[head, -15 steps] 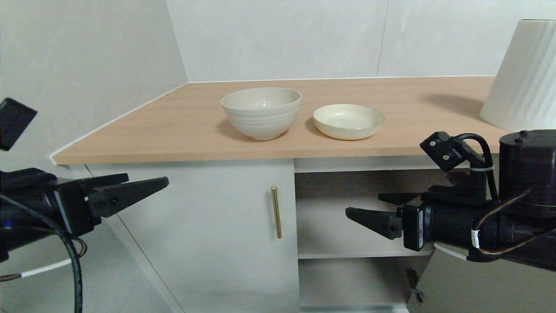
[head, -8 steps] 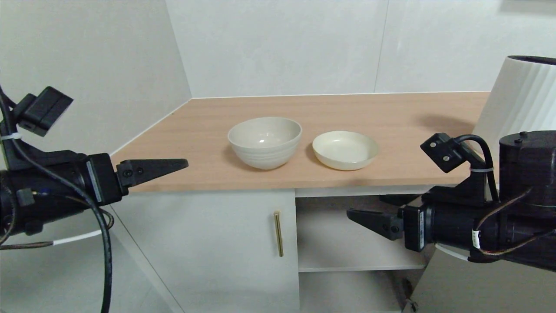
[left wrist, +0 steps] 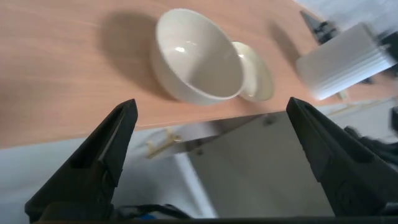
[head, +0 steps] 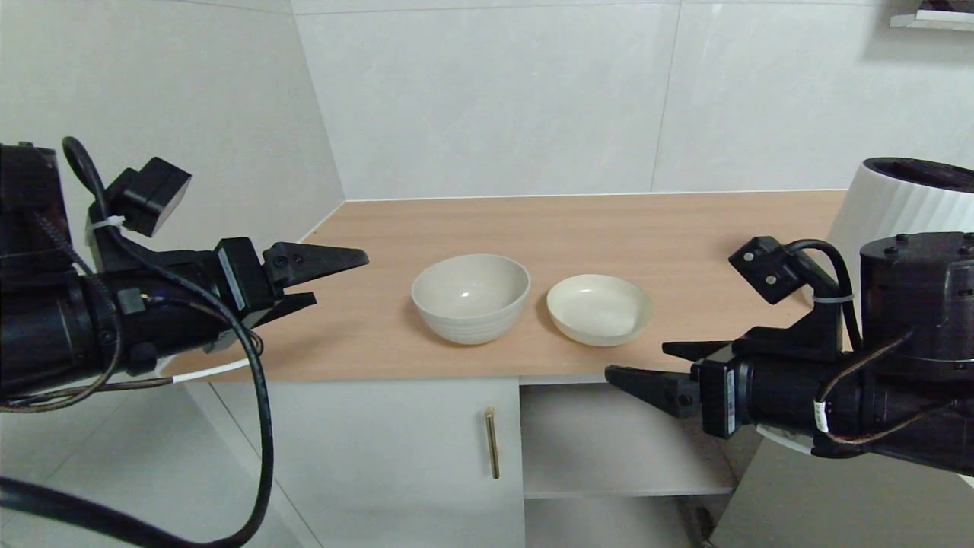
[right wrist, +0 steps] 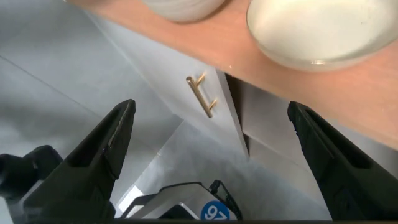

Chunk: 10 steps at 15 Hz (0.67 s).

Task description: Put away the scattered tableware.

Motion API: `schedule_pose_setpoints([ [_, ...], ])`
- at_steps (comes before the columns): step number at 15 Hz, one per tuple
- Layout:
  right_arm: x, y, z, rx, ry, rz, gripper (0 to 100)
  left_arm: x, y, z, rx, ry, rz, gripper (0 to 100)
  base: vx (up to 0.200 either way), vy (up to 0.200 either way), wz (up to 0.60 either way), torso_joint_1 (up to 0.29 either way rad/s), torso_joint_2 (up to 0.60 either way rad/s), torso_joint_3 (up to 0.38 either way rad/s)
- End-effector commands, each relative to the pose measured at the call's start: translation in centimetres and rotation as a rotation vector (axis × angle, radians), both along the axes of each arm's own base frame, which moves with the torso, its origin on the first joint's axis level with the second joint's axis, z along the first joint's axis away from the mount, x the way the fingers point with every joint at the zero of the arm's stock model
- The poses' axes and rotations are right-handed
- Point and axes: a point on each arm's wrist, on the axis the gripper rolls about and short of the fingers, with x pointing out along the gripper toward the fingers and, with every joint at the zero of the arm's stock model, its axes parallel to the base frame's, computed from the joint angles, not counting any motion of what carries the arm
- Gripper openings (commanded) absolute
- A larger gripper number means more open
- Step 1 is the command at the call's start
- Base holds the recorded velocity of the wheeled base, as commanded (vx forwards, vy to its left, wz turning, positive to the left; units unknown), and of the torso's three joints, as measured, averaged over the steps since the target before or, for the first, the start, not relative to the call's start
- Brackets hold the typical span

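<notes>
The left gripper [head: 342, 278] hangs with its two fingers spread wide and nothing between them, level with the left front part of the wooden counter [head: 609, 228]. Ahead of its fingertips and off toward the right arm's side sits a deep pale bowl [head: 470, 297], upright on the counter and well apart from the fingers; in the left wrist view the bowl [left wrist: 199, 59] lies between the two fingers and beyond them. Just past the bowl, on the side away from the left gripper, rests a shallow cream dish [head: 599, 308], close to the bowl; whether the two touch cannot be told. The right gripper [head: 638, 361] is also wide open and empty, held out in front of the counter's front edge, with the dish a little above it and beyond its fingertips. Below this gripper is an open cupboard shelf [head: 616, 449], and farther toward the left arm's side is a closed white door [head: 380, 457] with a slim brass handle [head: 491, 443]. Behind the right arm's wrist, a white ribbed container [head: 890, 198] stands on the counter, well apart from the dish.
</notes>
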Motion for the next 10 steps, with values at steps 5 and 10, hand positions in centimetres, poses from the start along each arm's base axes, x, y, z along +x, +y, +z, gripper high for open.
schedule_pose_setpoints([
  [5, 2.6, 0.5, 2.7, -0.002, 0.121, -0.113, 100, 1.2, -0.7, -0.4, -0.051, 0.057, 0.004, 100, 0.0, 0.0, 0.0, 0.018, -0.04, -0.023],
  [10, 6.4, 1.1, 2.8, -0.027, 0.215, -0.383, 100, 3.3, -1.9, -1.9, -0.066, 0.162, 0.025, 100, 0.0, 0.0, 0.0, 0.0, 0.0, 0.0],
])
